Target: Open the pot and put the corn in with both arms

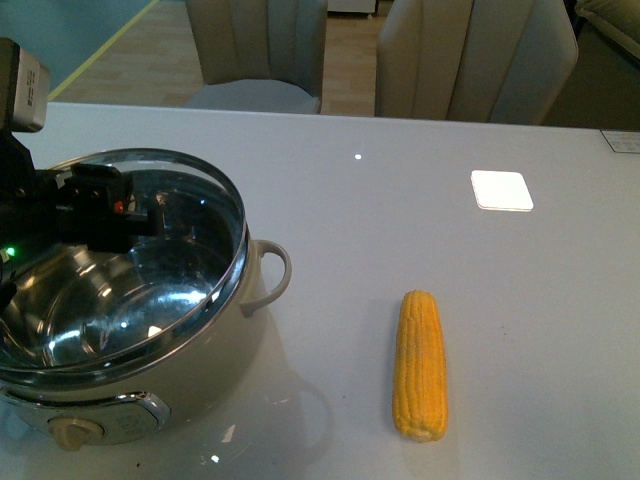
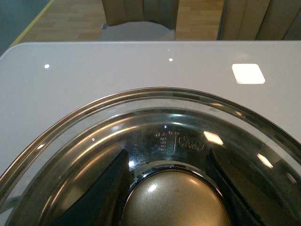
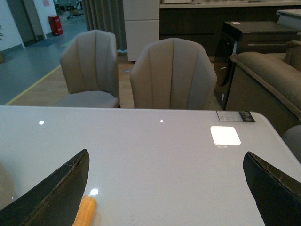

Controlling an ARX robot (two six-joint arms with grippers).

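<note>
The cream pot [image 1: 205, 365] stands at the table's front left, its steel inside showing. Its glass lid [image 1: 205, 205] is tilted, the right edge near the rim and the left side raised. My left gripper [image 1: 100, 205] is shut on the lid's gold-coloured knob [image 2: 174, 200], with a black finger [image 2: 106, 190] on each side of it. The yellow corn [image 1: 420, 365] lies lengthwise on the table, right of the pot. My right gripper [image 3: 164, 193] is open above the table. The tip of the corn [image 3: 84, 212] shows beside its one finger [image 3: 51, 195].
The pot's loop handle [image 1: 270, 275] points toward the corn and its dial [image 1: 75, 432] faces me. Two beige chairs [image 1: 470, 60] stand behind the table's far edge. A bright square light patch [image 1: 502, 190] lies on the white table [image 1: 400, 220].
</note>
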